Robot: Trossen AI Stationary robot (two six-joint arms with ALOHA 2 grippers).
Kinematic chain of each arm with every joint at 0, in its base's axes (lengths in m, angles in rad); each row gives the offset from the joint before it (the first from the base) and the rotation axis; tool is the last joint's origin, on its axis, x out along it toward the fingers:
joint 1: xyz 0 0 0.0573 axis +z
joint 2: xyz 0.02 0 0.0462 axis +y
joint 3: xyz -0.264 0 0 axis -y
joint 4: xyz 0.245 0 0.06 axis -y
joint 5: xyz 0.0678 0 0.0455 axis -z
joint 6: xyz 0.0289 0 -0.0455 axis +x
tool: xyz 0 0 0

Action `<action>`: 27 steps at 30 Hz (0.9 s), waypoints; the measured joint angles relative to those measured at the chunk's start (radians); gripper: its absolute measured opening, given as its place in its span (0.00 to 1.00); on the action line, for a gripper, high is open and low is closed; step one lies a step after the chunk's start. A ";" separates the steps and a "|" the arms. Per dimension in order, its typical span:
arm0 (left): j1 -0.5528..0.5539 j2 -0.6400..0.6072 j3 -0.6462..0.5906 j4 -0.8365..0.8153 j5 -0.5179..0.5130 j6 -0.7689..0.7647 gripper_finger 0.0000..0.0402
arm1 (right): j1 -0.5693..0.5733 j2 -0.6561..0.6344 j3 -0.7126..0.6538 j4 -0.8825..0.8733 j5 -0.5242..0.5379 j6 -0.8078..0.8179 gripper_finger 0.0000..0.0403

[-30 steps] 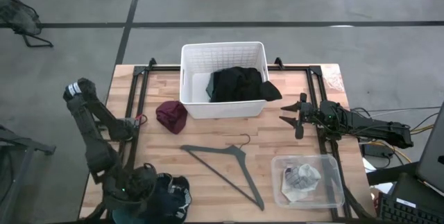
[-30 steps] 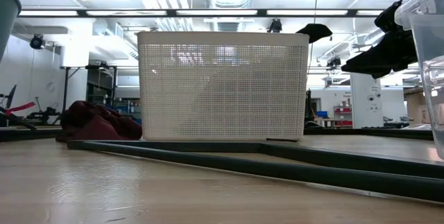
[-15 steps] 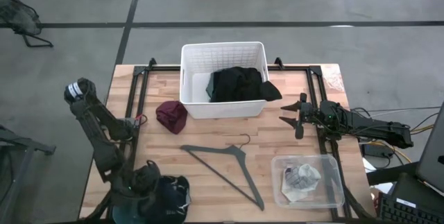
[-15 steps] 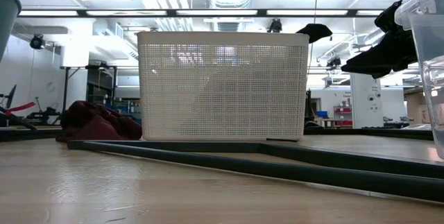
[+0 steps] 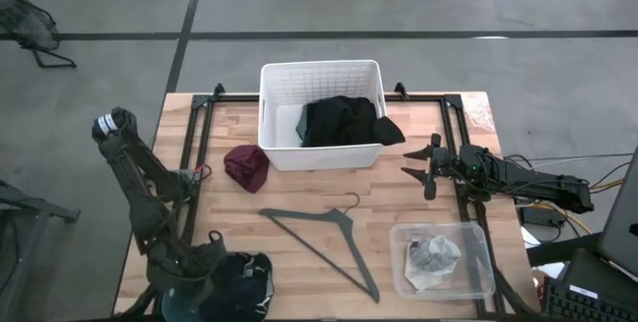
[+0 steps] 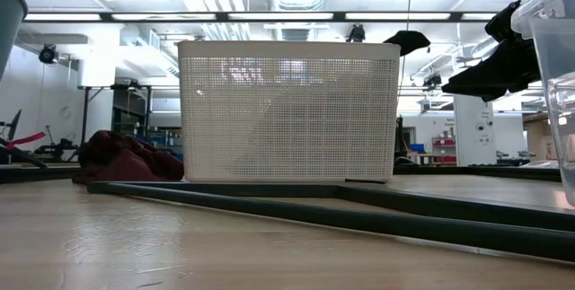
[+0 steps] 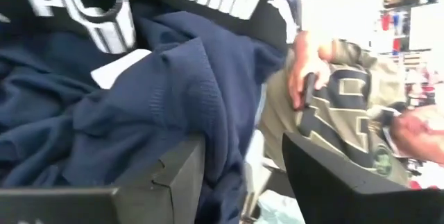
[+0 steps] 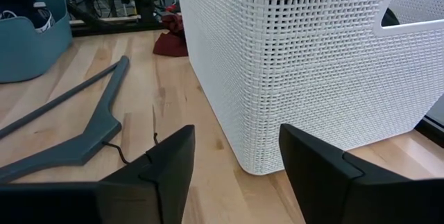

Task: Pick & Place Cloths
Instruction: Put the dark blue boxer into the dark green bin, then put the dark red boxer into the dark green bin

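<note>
While parted, left fingers [image 7: 173,175] astride navy cloth [image 7: 139,106].

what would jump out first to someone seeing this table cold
The white basket at the table's far edge, with a black cloth spilling over its rim. Then the grey hanger lying mid-table, a maroon cloth beside the basket, and the left gripper open over a navy cloth at the near-left corner.

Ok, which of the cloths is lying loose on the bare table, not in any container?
The maroon cloth, bunched on the wood left of the white basket. The black one sits inside that basket.
</note>
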 joint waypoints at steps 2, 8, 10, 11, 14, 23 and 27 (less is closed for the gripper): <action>0.000 -0.013 0.000 0.002 0.007 0.002 0.49 | 0.000 0.000 0.000 0.000 0.000 -0.001 0.49; 0.000 -0.067 -0.002 -0.009 0.007 0.029 0.49 | 0.000 0.000 0.000 0.000 0.000 0.000 0.46; 0.000 -0.079 -0.003 -0.013 0.007 0.025 0.49 | 0.000 0.000 0.000 0.000 0.000 -0.001 0.45; 0.000 -0.085 -0.002 -0.013 0.008 0.027 0.49 | 0.000 0.000 0.000 0.000 0.000 0.000 0.44; 0.004 -0.110 -0.003 -0.013 0.006 0.078 0.49 | 0.000 0.000 0.000 0.000 0.000 -0.001 0.42; 0.005 -0.167 -0.010 -0.014 -0.029 0.153 0.48 | 0.000 0.000 0.000 0.000 0.000 -0.001 0.36; 0.005 -0.187 -0.006 -0.013 -0.029 0.162 0.48 | 0.000 0.000 0.000 0.000 0.000 -0.001 0.33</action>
